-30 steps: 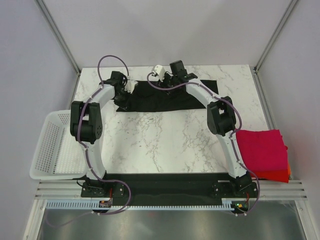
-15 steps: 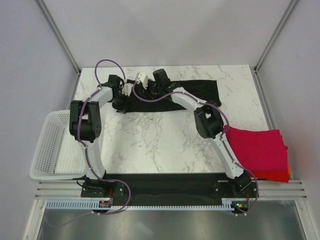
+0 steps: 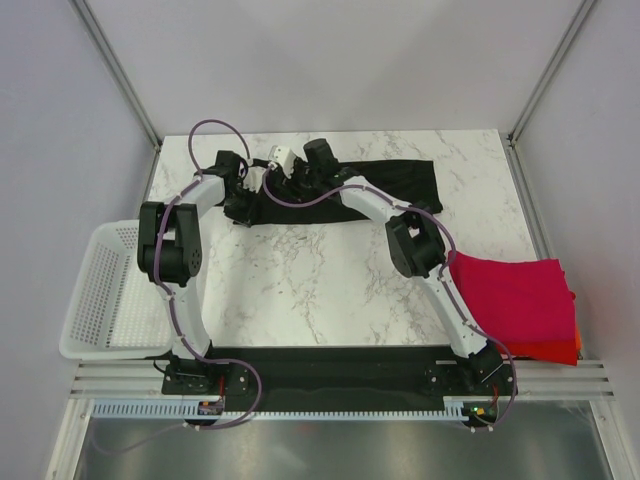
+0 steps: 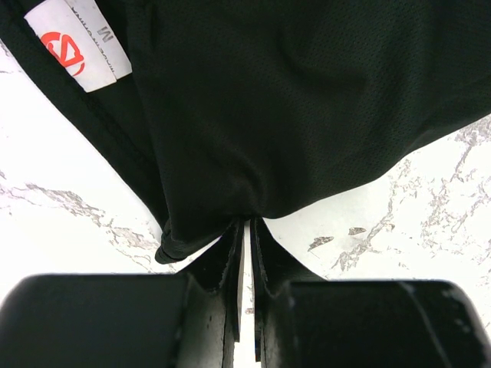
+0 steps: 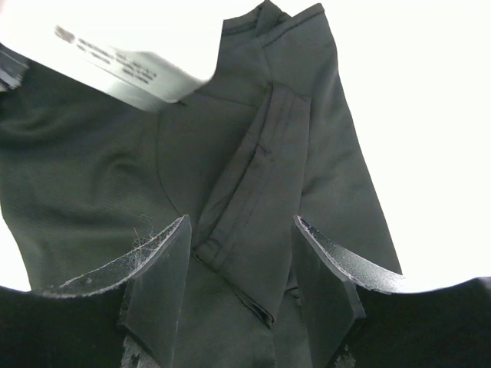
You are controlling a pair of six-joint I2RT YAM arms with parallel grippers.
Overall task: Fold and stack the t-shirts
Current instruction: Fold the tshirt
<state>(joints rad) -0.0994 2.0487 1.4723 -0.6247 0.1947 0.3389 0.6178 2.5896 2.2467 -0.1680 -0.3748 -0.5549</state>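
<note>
At the far edge of the marble surface (image 3: pixel 330 280) the black t-shirt (image 3: pixel 385 180) lies as a long, narrow band running left to right, with both arms reaching over its left part. Seen from the left wrist, the shirt (image 4: pixel 307 100) is a smooth sheet of dark fabric over the white stone. A white neck label (image 4: pixel 77 38) with a red mark and the letter M shows at its upper left corner.

The left hand (image 4: pixel 245 230) has its fingers pressed almost together and pinches the near edge of the black cloth at their tips. In the overhead view this hand (image 3: pixel 240 198) sits at the shirt's left end.

The right hand (image 5: pixel 242 230) is spread. Its two fingers stand apart on either side of a raised, stitched fold of the shirt (image 5: pixel 100 176), without closing on it. The white casing of the left hand's camera, its print too blurred to read, hangs over the cloth above. From overhead this hand (image 3: pixel 300 180) is just beside the left one.

Well apart, at the surface's right edge, a folded magenta-red t-shirt (image 3: pixel 520 295) rests on a folded orange-red t-shirt (image 3: pixel 560 352), which shows only along its near edge. A white mesh basket (image 3: pixel 100 300) sits at the left edge of the surface.
</note>
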